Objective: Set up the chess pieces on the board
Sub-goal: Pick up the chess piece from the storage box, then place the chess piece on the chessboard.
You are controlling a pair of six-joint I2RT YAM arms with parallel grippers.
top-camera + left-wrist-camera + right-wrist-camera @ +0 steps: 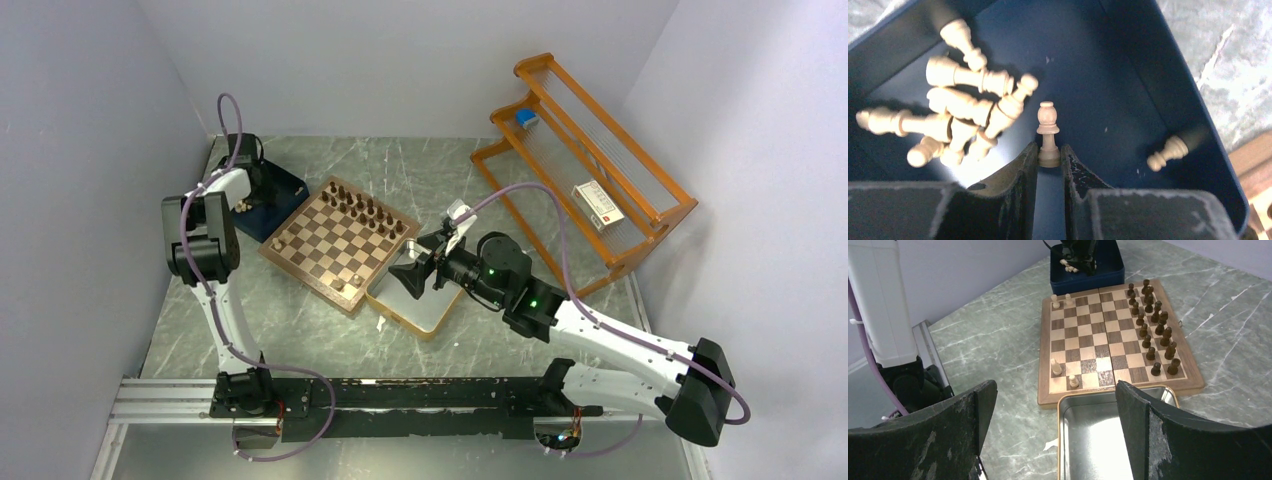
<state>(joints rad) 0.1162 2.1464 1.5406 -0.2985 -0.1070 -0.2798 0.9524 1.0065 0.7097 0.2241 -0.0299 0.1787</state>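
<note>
The board point(340, 243) lies mid-table with two rows of dark chess pieces point(365, 208) along its far side. In the right wrist view those dark pieces point(1153, 325) line the board's point(1045, 400) right side, and a few pale pieces point(1057, 366) stand on its left corners. My left gripper point(1049, 152) is down in the navy tray point(1148, 75), its fingertips closed on the base of a pale chess piece point(1047, 120). A heap of pale pieces point(958, 115) lies to its left and a lone one point(1168, 151) to its right. My right gripper point(1055, 390) hangs open and empty.
A silver gold-rimmed tin point(1098, 440) sits against the board's near edge, under my right gripper point(415, 268). The navy tray point(285, 190) touches the board's far-left corner. An orange wooden rack point(585, 170) holding a small white box point(598, 205) stands at the back right.
</note>
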